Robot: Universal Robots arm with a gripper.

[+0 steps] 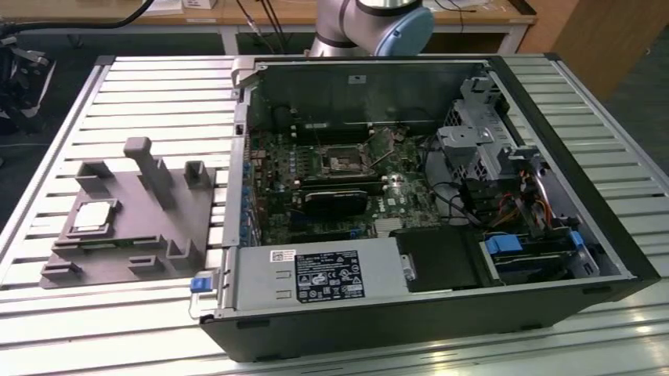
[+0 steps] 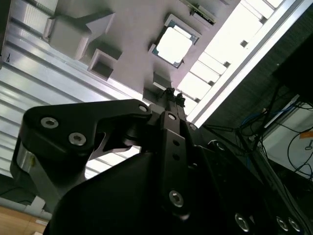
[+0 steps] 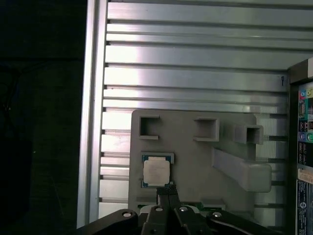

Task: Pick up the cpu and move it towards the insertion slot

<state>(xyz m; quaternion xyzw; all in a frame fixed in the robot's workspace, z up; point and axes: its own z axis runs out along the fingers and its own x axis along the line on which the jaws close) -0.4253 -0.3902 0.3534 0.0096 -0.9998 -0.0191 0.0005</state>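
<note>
The cpu [image 1: 92, 215] is a flat silvery square lying in a recess of the grey plastic fixture [image 1: 141, 243], on the exterior view's left. It appears in both wrist views [image 2: 173, 45] [image 3: 156, 171], seen from above. My gripper [image 3: 167, 189] [image 2: 171, 94] hangs well above the fixture, apart from the chip. Its thin black fingertips are pressed together with nothing between them. The insertion slot [image 1: 342, 162], a silver-framed square socket with a dark centre, sits on the motherboard inside the open computer case [image 1: 585, 235].
The fixture [image 3: 205, 156] carries raised grey posts and blocks [image 1: 152, 168] [image 3: 242, 169] beside the chip. The case wall [image 1: 238, 149] stands between fixture and motherboard. A ribbed aluminium table [image 1: 157, 94] carries everything. Cables and drive bays [image 1: 502, 196] crowd the case's right side.
</note>
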